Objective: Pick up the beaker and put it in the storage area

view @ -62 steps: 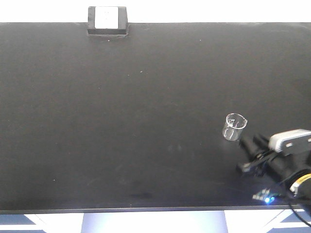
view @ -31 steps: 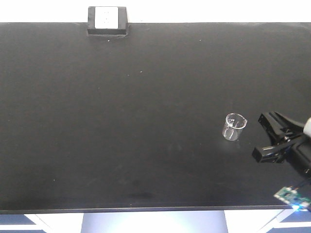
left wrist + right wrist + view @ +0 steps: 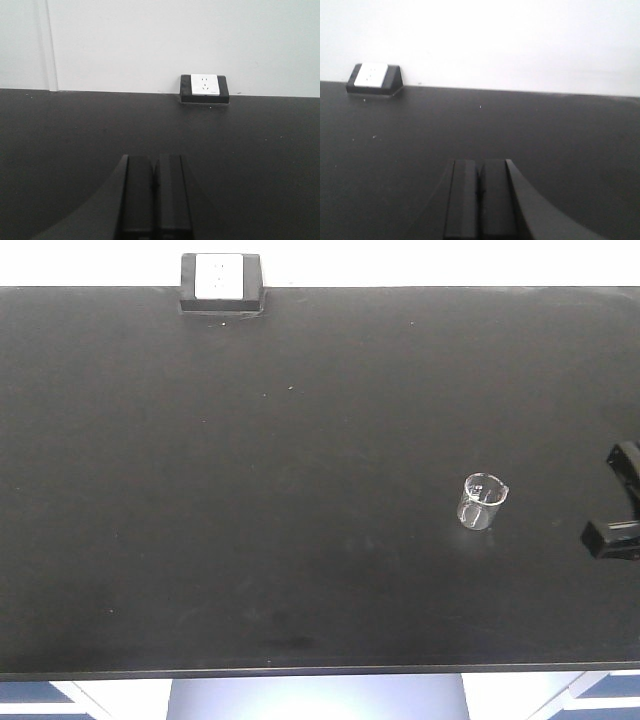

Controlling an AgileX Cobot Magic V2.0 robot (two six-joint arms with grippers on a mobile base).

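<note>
The small clear glass beaker (image 3: 484, 501) stands upright on the wide matte black benchtop (image 3: 250, 490), right of centre, with nothing touching it. In the front view my right gripper (image 3: 615, 496) shows only at the right edge, black and shut, well right of the beaker. In the right wrist view the right gripper (image 3: 480, 162) has its pads pressed together, empty, and no beaker shows. My left gripper (image 3: 155, 157) is shut and empty in the left wrist view. It is out of the front view.
A small black box with a white label (image 3: 220, 282) sits at the benchtop's back edge against a white wall. It also shows in the left wrist view (image 3: 204, 88) and the right wrist view (image 3: 373, 78). The bench's front edge (image 3: 300, 673) runs along the bottom.
My right gripper has drawn back to the right, almost out of the front view. The beaker has stayed where it stood.
</note>
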